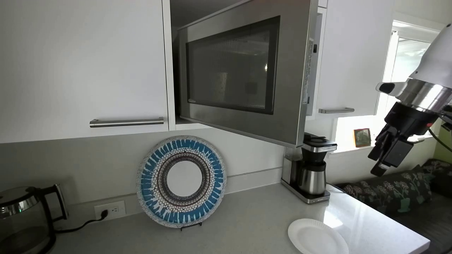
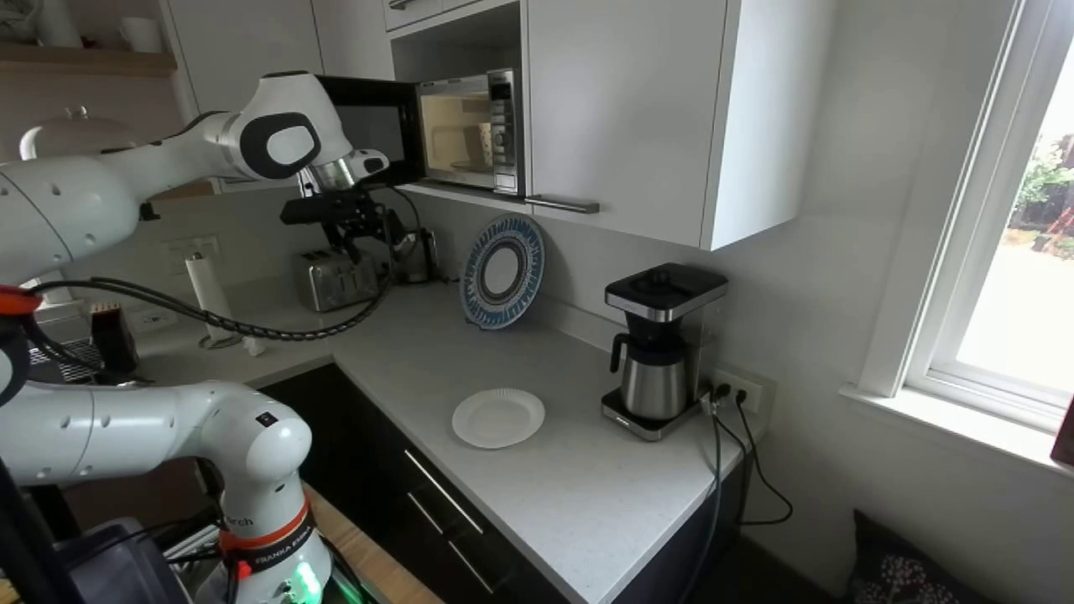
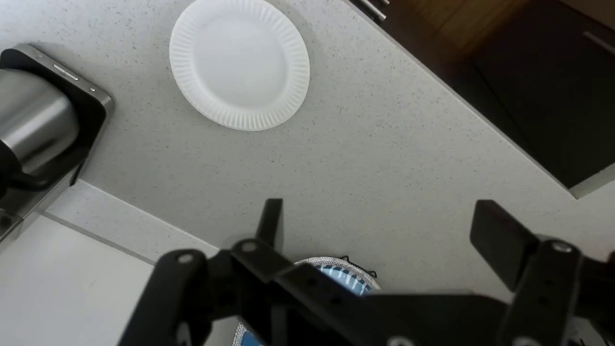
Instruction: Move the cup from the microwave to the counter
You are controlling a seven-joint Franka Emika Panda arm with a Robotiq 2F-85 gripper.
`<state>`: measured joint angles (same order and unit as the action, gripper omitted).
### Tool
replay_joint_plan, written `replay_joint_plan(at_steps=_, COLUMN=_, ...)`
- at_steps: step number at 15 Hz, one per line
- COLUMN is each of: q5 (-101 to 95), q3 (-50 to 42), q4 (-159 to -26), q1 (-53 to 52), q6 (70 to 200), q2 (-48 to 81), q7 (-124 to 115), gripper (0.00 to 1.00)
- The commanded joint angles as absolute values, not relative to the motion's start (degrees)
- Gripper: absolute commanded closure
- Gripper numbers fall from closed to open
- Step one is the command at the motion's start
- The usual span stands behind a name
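Task progress is assessed as early: the microwave has its door standing open in both exterior views, so access is available, but the transfer itself is not done. The cup is inside the microwave, apparently upright and partly hidden by the control-panel side; what lies directly under it cannot be determined. The tool holds nothing: in the wrist view its fingers stand wide apart with no object gripped between them. It is outside the microwave, apart from the cup. Outstanding, in this inspector's judgement: reaching in, gripping the cup, withdrawing it past the door, and setting it down on the surface. Count of items: one microwave; one cup within it; one white paper plate lying flat on the surface; one coffee maker with one steel carafe; one patterned disc propped near the wall; one glass jug, cut off by the frame edge; one toaster; one paper roll. The wooden shelf bears several pale vessels, exact number not verifiable owing to the crop. Three drawer pulls show below the surface.
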<state>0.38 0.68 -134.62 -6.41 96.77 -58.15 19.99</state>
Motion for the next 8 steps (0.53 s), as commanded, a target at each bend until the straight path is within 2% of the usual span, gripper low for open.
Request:
replay_joint_plan(at_steps=1, q5=2.08, q3=0.64, q4=-133.89, q1=-8.23, q6=99.07, q2=-58.01, q7=16.97, gripper=0.00)
replay_joint_plan(at_steps=8, q5=6.78, q3=4.80, q4=-128.91, q1=-10.93, q6=124.24, q2=-51.42, q7=12.29, gripper=0.00)
